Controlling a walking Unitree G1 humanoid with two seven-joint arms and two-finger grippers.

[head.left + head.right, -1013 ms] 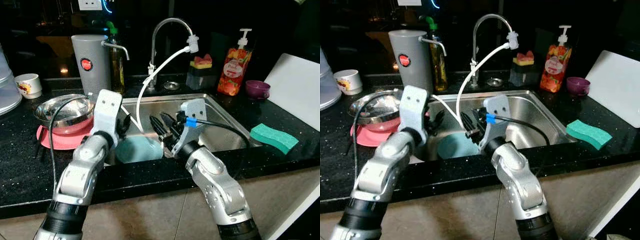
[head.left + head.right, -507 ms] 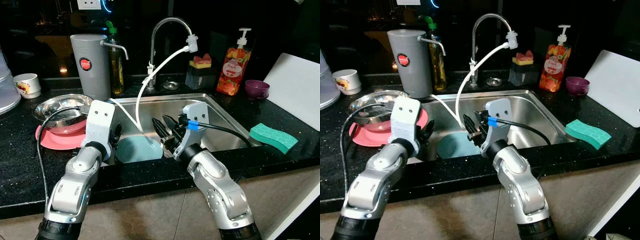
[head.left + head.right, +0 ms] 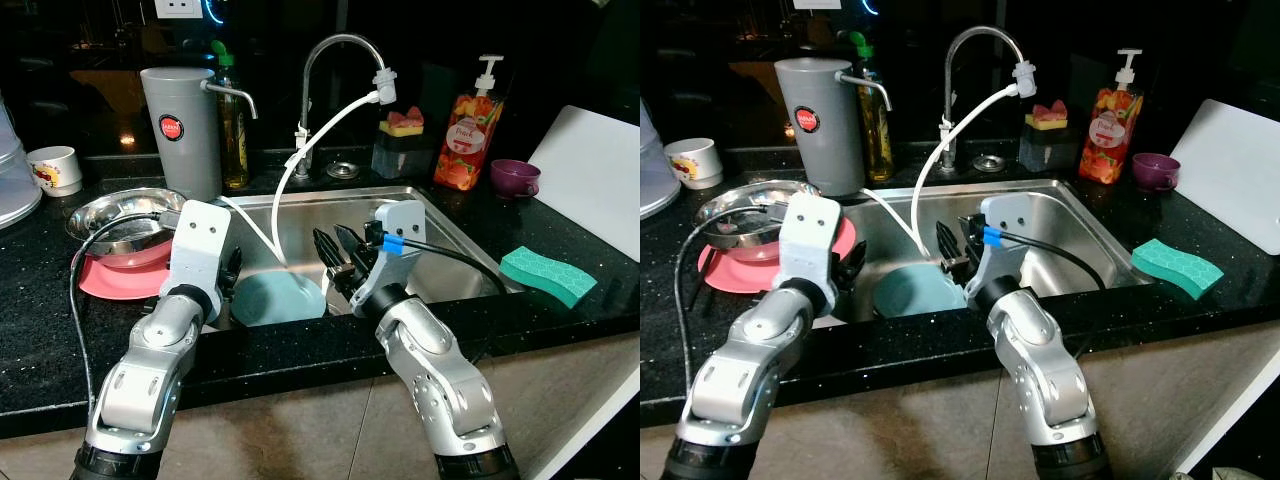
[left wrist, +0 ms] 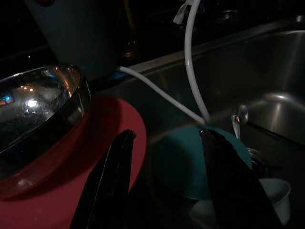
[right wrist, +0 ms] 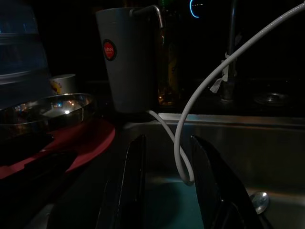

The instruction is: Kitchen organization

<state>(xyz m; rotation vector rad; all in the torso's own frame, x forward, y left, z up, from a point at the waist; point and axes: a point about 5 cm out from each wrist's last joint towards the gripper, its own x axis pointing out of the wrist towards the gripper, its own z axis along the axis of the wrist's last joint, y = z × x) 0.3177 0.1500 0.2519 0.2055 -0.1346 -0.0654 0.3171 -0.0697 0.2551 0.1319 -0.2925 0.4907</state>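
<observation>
The fingers of both grippers are spread with nothing held: the left gripper (image 4: 164,181) is poised at the sink's (image 3: 440,215) left rim, the right gripper (image 3: 338,262) above the basin. Between them, at the basin's bottom, a teal plate (image 3: 278,298) is seen lying under a white hose (image 3: 300,160); a spoon (image 4: 238,117) and a white cup (image 4: 274,200) lie at its 3 and 5 o'clock. The plate is judged stiff, breakable and probably wet and slippery, so its raised rim would best be pinched. At 9 o'clock on the counter (image 3: 40,330), a steel bowl (image 3: 120,215) sits on a pink plate (image 3: 115,280).
</observation>
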